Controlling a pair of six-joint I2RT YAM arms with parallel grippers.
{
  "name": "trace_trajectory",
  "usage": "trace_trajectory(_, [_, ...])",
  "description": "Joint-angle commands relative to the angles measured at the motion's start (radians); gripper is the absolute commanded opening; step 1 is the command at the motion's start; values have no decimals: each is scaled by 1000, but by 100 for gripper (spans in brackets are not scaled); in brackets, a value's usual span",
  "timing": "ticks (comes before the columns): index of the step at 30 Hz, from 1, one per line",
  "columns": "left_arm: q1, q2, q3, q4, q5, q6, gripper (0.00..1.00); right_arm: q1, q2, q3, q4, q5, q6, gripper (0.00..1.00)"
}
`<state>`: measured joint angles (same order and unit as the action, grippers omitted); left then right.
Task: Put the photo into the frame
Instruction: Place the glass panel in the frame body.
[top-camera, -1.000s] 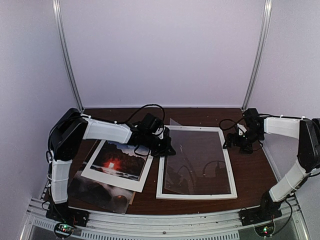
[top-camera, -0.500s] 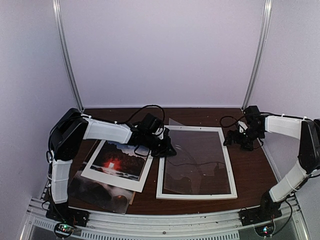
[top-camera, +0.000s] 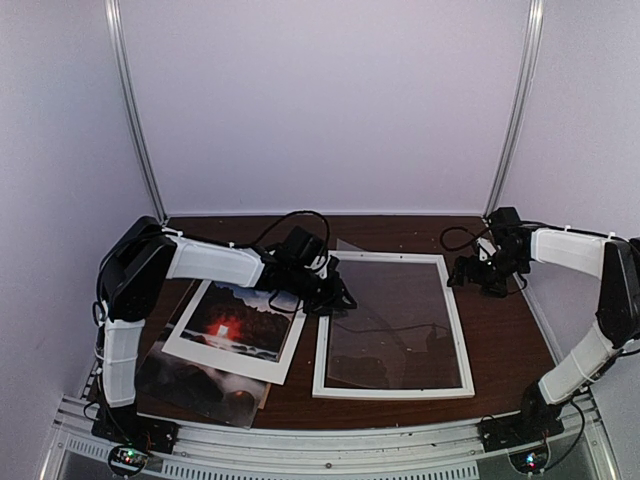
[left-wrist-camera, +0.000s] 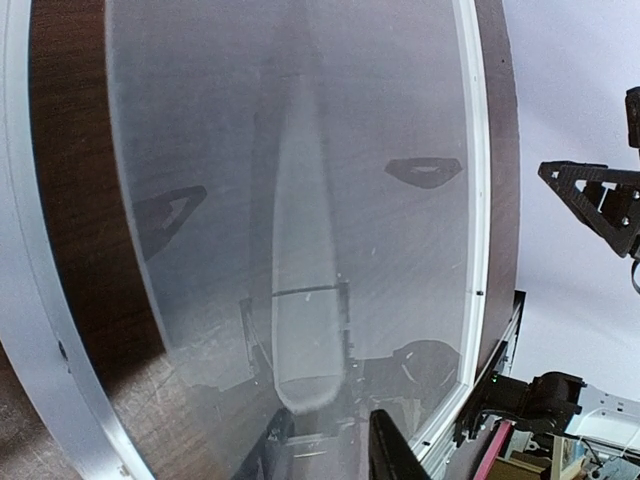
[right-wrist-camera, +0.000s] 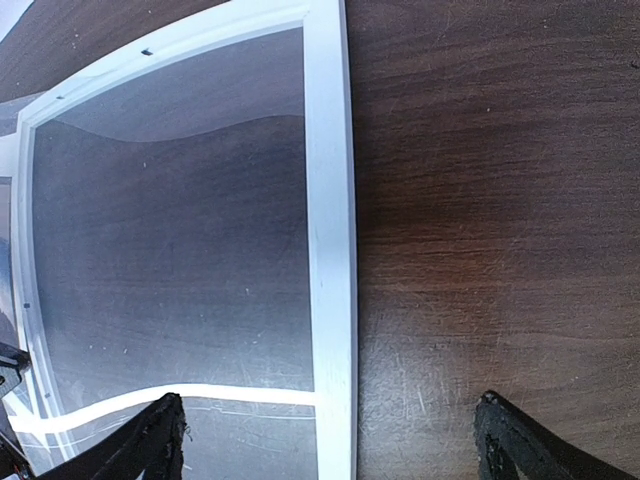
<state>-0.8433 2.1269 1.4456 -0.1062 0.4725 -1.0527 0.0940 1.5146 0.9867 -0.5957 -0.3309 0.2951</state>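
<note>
Frame (top-camera: 392, 390) lies flat, right of centre, long axis near-to-far. Photo (top-camera: 225, 328) lies left of it under mat (top-camera: 285, 345), edges skewed to the frame's. Left gripper (top-camera: 335, 298) at frame's far-left corner; jaws partly open; whether they are moving cannot be told. Right gripper (right-wrist-camera: 330, 440) near far-right corner, jaws wide, empty.

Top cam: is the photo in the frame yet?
No, the photo lies left of the frame, partly under a white mat; the frame holds only a clear pane.
</note>
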Motion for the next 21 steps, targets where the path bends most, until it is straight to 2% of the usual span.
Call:
trace_trajectory(1, [4, -5, 23, 35, -3, -4, 27, 5, -24, 12, -13, 30, -2, 100])
trace_trajectory(6, [10, -1, 29, 39, -9, -17, 26, 6, -22, 9, -12, 32, -5, 100])
trace_trajectory(15, [10, 7, -5, 122, 20, -107, 16, 6, -24, 0, -4, 28, -4, 100])
trace_trajectory(21, [10, 11, -21, 145, 17, -140, 14, 9, -21, 4, 14, -7, -2, 100])
